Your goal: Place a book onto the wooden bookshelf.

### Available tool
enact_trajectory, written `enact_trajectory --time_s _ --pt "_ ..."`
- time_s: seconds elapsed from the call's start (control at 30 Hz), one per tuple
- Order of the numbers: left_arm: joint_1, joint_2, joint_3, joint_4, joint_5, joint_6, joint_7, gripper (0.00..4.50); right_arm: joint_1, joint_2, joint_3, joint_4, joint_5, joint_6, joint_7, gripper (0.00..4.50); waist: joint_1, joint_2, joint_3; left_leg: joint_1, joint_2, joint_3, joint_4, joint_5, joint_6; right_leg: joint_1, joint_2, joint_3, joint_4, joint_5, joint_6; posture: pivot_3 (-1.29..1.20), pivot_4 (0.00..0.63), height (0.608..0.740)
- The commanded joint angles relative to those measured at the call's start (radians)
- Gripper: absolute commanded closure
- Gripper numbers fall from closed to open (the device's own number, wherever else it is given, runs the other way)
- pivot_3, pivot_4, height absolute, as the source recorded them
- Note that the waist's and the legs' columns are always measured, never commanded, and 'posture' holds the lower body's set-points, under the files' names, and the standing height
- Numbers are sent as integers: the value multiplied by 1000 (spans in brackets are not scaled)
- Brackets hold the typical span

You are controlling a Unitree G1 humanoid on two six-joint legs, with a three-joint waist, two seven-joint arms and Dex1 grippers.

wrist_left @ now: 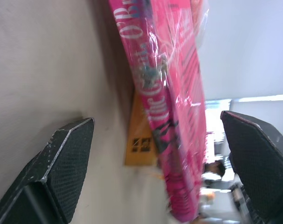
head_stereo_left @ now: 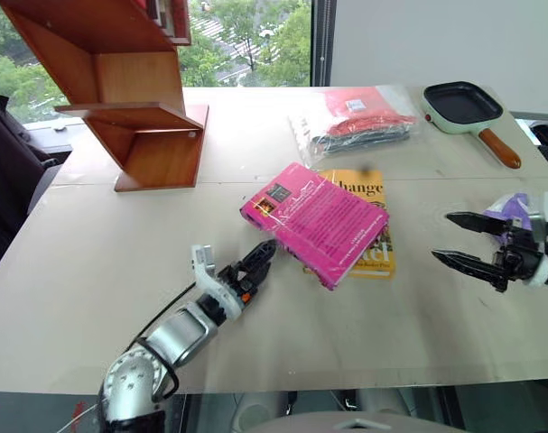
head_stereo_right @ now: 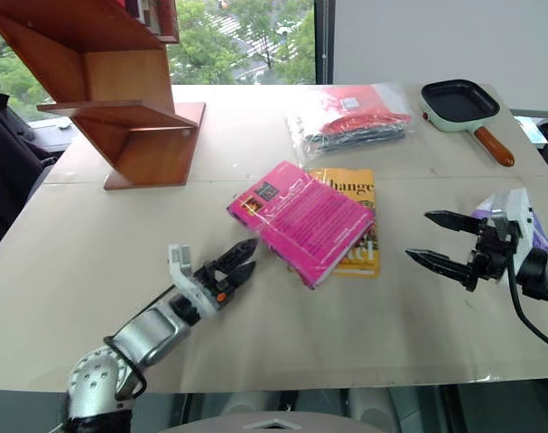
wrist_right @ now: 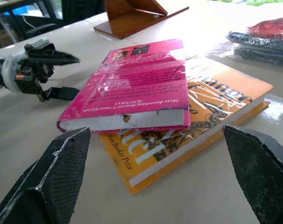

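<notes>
We see the book (head_stereo_left: 314, 221) lying askew atop the yellow book (head_stereo_left: 368, 225) mid-bench (head_stereo_left: 93, 271). Our left hand (head_stereo_left: 260, 257), fingers wide, points at its near corner; our right hand (head_stereo_left: 461, 245) hovers wide, apart. The wooden bookshelf (head_stereo_left: 134, 99) stands beyond.

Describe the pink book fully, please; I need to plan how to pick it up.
The book is a thick magenta-pink paperback in glossy, crinkled wrap, with pale text and a small dark picture near one corner. It lies flat, cover side up and askew, partly on top of the yellow book, overhanging it toward the left gripper. That gripper is open, level, with its fingers either side of the book's near edge, not touching. The right gripper is open and apart from it.
</notes>
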State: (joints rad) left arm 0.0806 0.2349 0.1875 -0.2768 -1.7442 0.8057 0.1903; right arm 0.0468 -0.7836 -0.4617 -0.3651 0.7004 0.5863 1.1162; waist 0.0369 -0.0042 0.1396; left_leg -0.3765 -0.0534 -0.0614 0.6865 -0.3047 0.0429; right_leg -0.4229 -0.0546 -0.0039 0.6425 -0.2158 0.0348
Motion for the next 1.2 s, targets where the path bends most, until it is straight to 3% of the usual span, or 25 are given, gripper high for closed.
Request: enact_trajectory --time_s 0.03,0.23,0.47,0.57,0.77,0.8,0.97,1.07,1.2 --pt "-61 -37 -19 107 -73 -7 39 0 53 -5 -78 -119 65 21 -48 20 3 1 -1 0 0 0 0 0 0 0 0 0 0 0 0 0 150 720" --pt "-249 -108 -26 364 -37 28 12 0 160 -43 -176 -238 157 86 -86 20 21 6 -4 12 -1 0 0 0 1 13 0 -1 -1 -1 -1 0 150 720" --pt "-339 -155 -8 473 -1 84 -20 0 198 -60 -225 -272 205 96 -115 20 28 7 -7 16 -2 0 0 -2 4 17 0 -1 -2 -3 -4 0 150 720" --pt "-362 -172 7 505 -4 105 -24 877 207 -64 -239 -283 224 99 -130 0 30 7 -7 16 -2 0 0 0 1 17 0 -1 -2 -3 -4 0 150 720" --pt "-367 -195 47 513 -31 140 -33 3591 216 -77 -244 -276 235 96 -134 0 31 6 -7 15 -2 0 0 0 1 17 -1 -1 -3 -3 -3 0 150 720" --pt "-363 -195 54 508 -38 146 -33 3857 215 -79 -243 -274 237 96 -134 0 31 6 -7 15 -2 0 0 0 1 17 -1 -1 -3 -3 -3 0 150 720" --pt "-363 -178 105 427 -3 105 -61 3852 196 -90 -216 -250 229 85 -125 0 29 4 -6 15 -2 -1 0 0 1 17 -1 -1 -3 -3 -3 0 150 720" --pt "-415 -91 131 301 126 38 -150 3852 156 -94 -193 -223 232 83 -126 0 25 -3 -1 13 -1 0 -1 0 0 15 0 -1 -3 -3 -3 0 150 720" --pt "-534 102 120 127 373 -61 -278 3852 89 -90 -144 -168 225 75 -125 0 8 -14 8 10 1 0 -2 1 -1 12 2 -1 -3 -3 -4 0 150 720"
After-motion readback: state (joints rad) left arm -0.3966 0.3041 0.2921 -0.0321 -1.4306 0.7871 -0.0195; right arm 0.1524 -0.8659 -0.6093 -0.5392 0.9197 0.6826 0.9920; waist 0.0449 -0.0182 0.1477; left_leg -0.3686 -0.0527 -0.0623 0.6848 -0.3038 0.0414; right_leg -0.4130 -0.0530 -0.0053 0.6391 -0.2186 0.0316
